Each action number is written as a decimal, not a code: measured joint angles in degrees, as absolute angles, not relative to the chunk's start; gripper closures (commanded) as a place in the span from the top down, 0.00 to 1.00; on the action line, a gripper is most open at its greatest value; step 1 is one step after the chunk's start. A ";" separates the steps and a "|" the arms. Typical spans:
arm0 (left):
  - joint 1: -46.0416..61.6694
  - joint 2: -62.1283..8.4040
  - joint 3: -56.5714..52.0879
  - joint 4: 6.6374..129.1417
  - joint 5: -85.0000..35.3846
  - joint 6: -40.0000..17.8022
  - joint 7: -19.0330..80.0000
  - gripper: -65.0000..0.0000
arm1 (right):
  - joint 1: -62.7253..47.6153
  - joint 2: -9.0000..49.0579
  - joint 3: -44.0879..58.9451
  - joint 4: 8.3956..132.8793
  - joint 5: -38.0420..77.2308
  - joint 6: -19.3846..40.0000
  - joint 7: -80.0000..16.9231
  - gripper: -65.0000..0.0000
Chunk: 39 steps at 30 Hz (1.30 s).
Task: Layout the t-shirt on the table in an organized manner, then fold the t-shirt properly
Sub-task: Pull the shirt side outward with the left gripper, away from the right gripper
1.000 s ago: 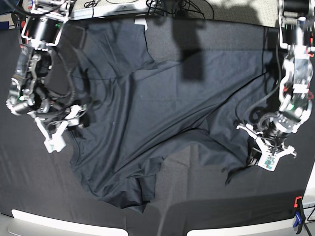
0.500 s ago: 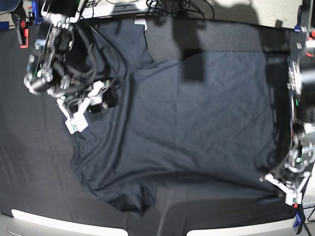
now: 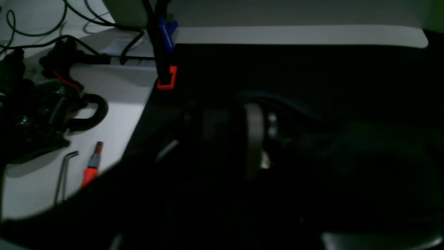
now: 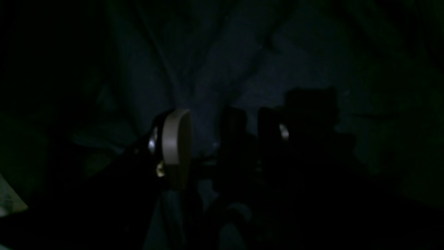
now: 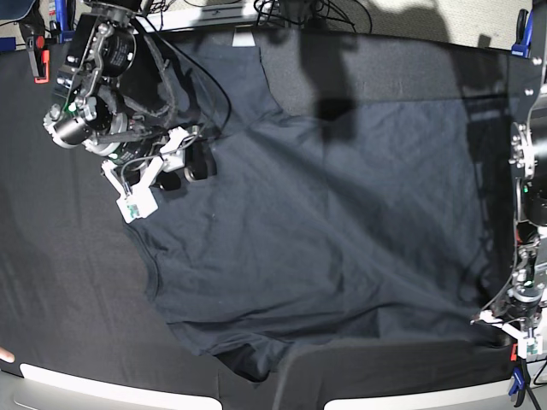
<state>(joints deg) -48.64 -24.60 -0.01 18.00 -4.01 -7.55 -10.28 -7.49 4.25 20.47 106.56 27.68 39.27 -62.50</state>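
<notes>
The t-shirt [image 5: 325, 213] lies spread across the middle of the table [image 5: 51, 282], front side flat, its hem edge reaching towards the right side and one sleeve [image 5: 248, 359] bunched at the near rim; another sleeve [image 5: 226, 81] points to the far edge, where a small white tag [image 5: 244, 38] shows; the cloth is creased in long diagonal folds.

The right gripper [image 5: 154, 175] hangs over the shirt's left border with its pale fingers [image 5: 132, 205] spread apart, holding nothing that can be seen; in its own wrist view the picture is almost black, only one light pad [image 4: 177, 146] and dim fabric [image 4: 222, 69] readable.

The left gripper [image 5: 513, 329] sits low at the table's near right corner, at the shirt's edge; whether its jaws are parted or pinching cloth cannot be told, since the base view shows it small and cut by the frame, and its wrist view is dark and blurred.

Beside that corner a red and blue clamp [image 3: 168, 55] grips the table edge; a hex key [image 3: 64, 173] and an orange-handled tool [image 3: 92, 166] lie on a white surface [image 3: 114, 114].
</notes>
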 measured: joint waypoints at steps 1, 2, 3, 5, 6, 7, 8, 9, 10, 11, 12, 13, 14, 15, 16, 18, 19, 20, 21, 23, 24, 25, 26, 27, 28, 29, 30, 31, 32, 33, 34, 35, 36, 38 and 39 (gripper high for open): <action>-48.64 -24.51 -0.01 18.00 -3.99 -7.57 -10.20 0.27 | -7.49 4.25 20.47 106.56 27.68 39.27 -62.52 0.45; -48.73 -24.45 -0.01 18.00 -3.97 -7.55 -10.02 0.27 | -7.49 4.25 20.47 106.56 27.66 39.27 -62.50 0.45; -48.75 -24.47 -0.01 18.00 -3.97 -7.57 -9.76 0.27 | -7.49 4.25 20.47 106.56 27.68 39.27 -62.50 0.45; -48.97 -24.49 -0.01 18.00 -3.95 -7.51 -9.21 0.27 | -7.49 4.25 20.47 106.56 27.68 39.27 -62.50 0.45; -49.10 -24.53 -0.01 18.00 -3.95 -7.44 -9.10 0.25 | -7.49 4.23 20.47 106.56 27.64 39.27 -62.52 0.45; -49.15 -24.62 -0.01 18.00 -3.92 -6.87 -9.19 0.23 | -7.49 4.25 20.47 106.56 27.66 39.27 -62.50 0.45; -49.23 -24.69 -0.01 18.00 -3.14 -6.13 -8.99 0.20 | -7.46 4.25 20.47 106.56 27.66 39.27 -62.52 0.45; -49.25 -24.99 -0.01 18.00 -1.17 -6.00 -8.99 0.19 | -7.49 4.25 20.47 106.56 27.66 39.27 -62.50 0.45; -49.25 -25.36 -0.01 18.00 1.41 -6.09 -8.97 0.19 | -7.49 4.23 20.47 106.56 27.59 39.27 -62.52 0.45; -49.23 -25.74 -0.01 18.00 2.98 -6.04 -8.93 0.19 | -7.51 4.23 20.47 106.56 27.59 39.27 -62.52 0.45; -49.23 -26.11 -0.01 18.00 4.19 -6.04 -8.58 0.20 | -7.49 4.25 20.47 106.56 27.66 39.27 -62.50 0.45; -49.28 -26.48 -0.01 18.00 5.26 -6.31 -6.90 0.22 | -7.49 4.25 20.47 106.56 27.64 39.27 -62.50 0.45; -49.43 -26.76 -0.01 18.00 5.37 -7.62 -4.86 0.24 | -7.49 4.25 20.47 106.56 28.03 39.27 -62.50 0.45; -49.39 -27.27 -0.01 18.00 5.13 -10.81 -2.87 0.26 | -7.51 4.25 20.47 106.56 28.60 39.27 -62.52 0.45; -49.39 -27.53 -0.01 18.00 4.69 -14.02 -1.26 0.27 | -7.49 4.25 20.47 106.56 29.06 39.27 -62.54 0.45; -49.25 -27.62 -0.01 18.00 -0.08 -16.10 2.76 0.27 | -7.49 4.27 20.47 106.56 30.76 39.27 -63.09 0.45; -49.23 -27.73 -0.01 18.00 -3.79 -16.80 3.95 0.27 | -7.49 4.25 20.47 106.56 31.00 39.27 -63.29 0.45; -49.17 -28.01 -0.01 18.00 -6.94 -16.93 3.99 0.27 | -7.49 4.25 20.47 106.56 31.29 39.27 -63.68 0.45; -49.15 -28.51 -0.01 18.00 -10.44 -16.97 3.95 0.27 | -7.51 4.25 20.47 106.59 31.46 39.27 -63.70 0.45; -49.30 -30.06 -0.01 18.00 -16.12 -16.78 3.92 0.27 | -7.49 4.25 20.47 106.59 31.35 39.27 -63.77 0.45; -49.39 -30.96 -0.01 18.00 -18.24 -16.71 3.88 0.27 | -7.49 4.27 20.47 106.59 31.38 39.27 -63.77 0.45; -49.39 -31.81 -0.01 18.00 -19.97 -16.53 4.38 0.27 | -7.49 4.25 20.47 106.59 31.35 39.27 -63.77 0.45; -49.41 -32.53 -0.03 18.00 -21.67 -16.49 5.28 0.27 | -7.49 4.25 20.47 106.59 31.38 39.27 -63.77 0.45; -49.39 -33.06 -0.03 18.00 -22.96 -16.75 6.55 0.27 | -7.49 4.25 20.47 106.59 31.42 39.27 -63.77 0.45; -49.36 -33.36 -0.03 18.00 -23.35 -18.68 8.25 0.27 | -7.49 4.23 20.47 106.59 31.62 39.27 -63.77 0.45; -49.25 -33.65 -0.03 18.00 -23.35 -21.43 9.72 0.27 | -7.49 4.25 20.47 106.59 31.79 39.27 -63.77 0.45; -49.25 -33.82 -0.03 18.00 -23.53 -23.64 11.44 0.27 | -7.46 4.25 20.47 106.59 31.81 39.27 -63.75 0.45; -49.28 -33.85 -0.03 18.00 -23.55 -25.91 13.67 0.27 | -7.46 4.25 20.47 106.59 31.77 39.27 -63.61 0.45; -49.25 -33.63 -0.12 18.00 -23.57 -27.09 15.27 0.27 | -7.44 4.25 20.47 106.59 31.16 39.27 -62.67 0.45; -49.23 -33.30 -0.36 18.00 -23.94 -27.07 16.64 0.27 | -7.29 4.25 20.47 106.59 29.23 39.22 -61.63 0.45; -49.17 -33.19 -0.56 18.00 -25.15 -27.38 18.26 0.27 | -6.76 4.19 20.47 106.59 26.72 38.76 -61.41 0.45; -48.84 -33.19 -0.91 18.02 -25.96 -28.49 18.55 0.27 | -6.22 4.19 20.47 106.59 24.29 37.47 -61.28 0.45; -48.38 -33.30 -1.41 18.09 -27.18 -29.45 18.81 0.27 | -5.50 4.34 20.49 106.59 22.52 36.91 -61.06 0.45; -47.05 -33.69 -2.70 18.61 -27.46 -32.16 19.57 0.27 | -4.56 4.80 20.93 106.59 21.78 35.99 -60.62 0.45; -46.00 -33.82 -3.42 19.27 -28.23 -33.23 19.57 0.27 | -4.23 4.93 21.47 106.63 21.67 35.99 -60.29 0.45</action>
